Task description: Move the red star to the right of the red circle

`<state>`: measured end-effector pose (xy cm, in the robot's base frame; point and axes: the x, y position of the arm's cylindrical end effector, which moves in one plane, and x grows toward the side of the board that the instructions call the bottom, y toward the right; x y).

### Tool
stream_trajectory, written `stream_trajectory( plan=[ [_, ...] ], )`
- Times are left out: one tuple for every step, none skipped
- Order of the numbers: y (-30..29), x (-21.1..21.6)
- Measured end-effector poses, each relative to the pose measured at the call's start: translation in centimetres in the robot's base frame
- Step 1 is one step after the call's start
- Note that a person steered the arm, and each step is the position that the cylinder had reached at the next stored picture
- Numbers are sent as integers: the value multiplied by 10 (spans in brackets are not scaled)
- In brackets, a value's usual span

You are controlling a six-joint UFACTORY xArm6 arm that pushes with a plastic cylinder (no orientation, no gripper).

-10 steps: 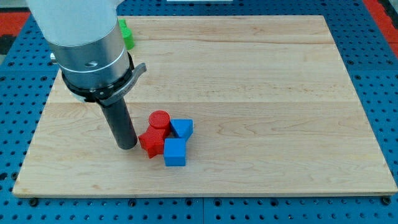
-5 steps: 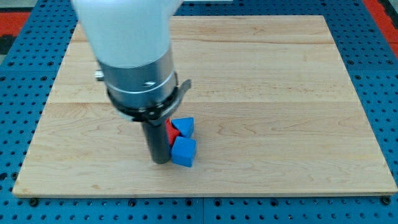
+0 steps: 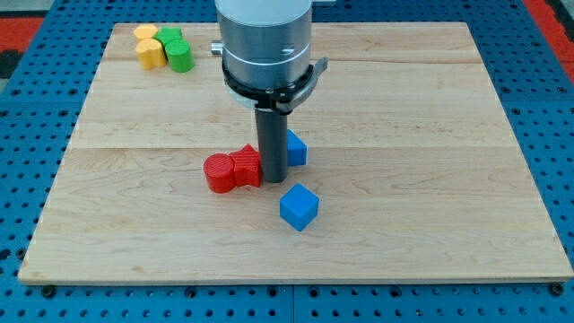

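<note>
my tip (image 3: 273, 178), a bare rod gripping nothing, touches the red star's (image 3: 247, 167) right side, red circle (image 3: 218, 173) just beyond.

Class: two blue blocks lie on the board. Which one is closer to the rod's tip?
The blue block directly right of my tip, partly hidden by the rod; the blue cube sits apart, nearer the view's bottom.

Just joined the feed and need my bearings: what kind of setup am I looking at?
Likely a lab tabletop pushing rig: a wooden board lies on a blue perforated bench. Small blocks such as the red star and red circle sit on it, my tip beside the star.
</note>
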<state>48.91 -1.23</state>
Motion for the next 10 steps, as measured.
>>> stream_trajectory(
  plan=[
    [5,13],
    [-23,33],
    [-79,34],
    [-110,34],
    [-100,18],
    [-58,-10],
    [-9,-18],
    [31,-28],
    [62,-38],
    [103,-43]
  ],
)
